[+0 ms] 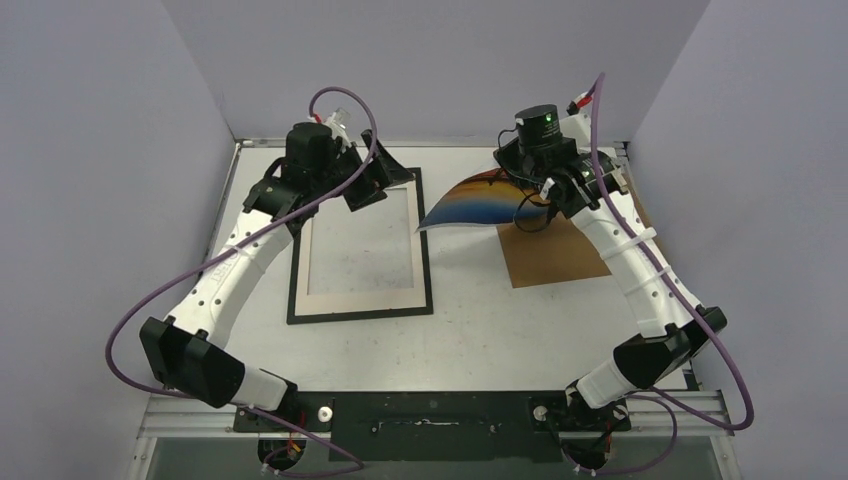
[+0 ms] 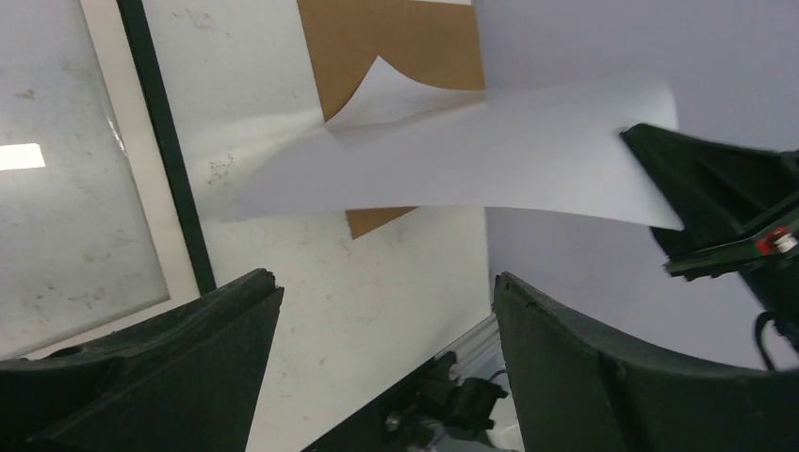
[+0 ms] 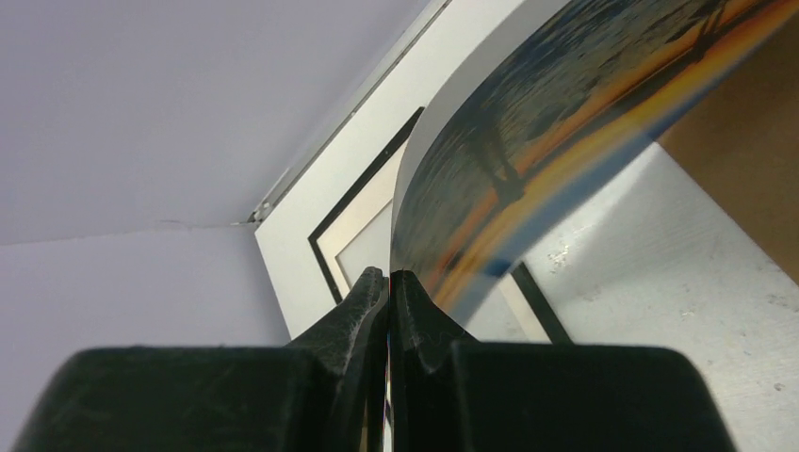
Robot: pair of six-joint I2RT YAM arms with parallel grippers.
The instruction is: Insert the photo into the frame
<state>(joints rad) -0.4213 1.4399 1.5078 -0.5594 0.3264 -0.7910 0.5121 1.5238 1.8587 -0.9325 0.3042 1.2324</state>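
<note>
My left gripper [image 1: 368,183] hovers over the far right corner of the thin black rectangular picture frame [image 1: 360,314], jaws spread wide and empty. The frame lies flat on the white table [image 1: 480,320] with a cream window mat [image 1: 360,297] inside it. Just right of it, the flexible orange-sunset photo print [image 1: 470,200] hangs curved in the air. My right gripper [image 3: 388,278] pinches its edge, jaws pressed together, above a brown cardboard sheet [image 1: 555,255].
</note>
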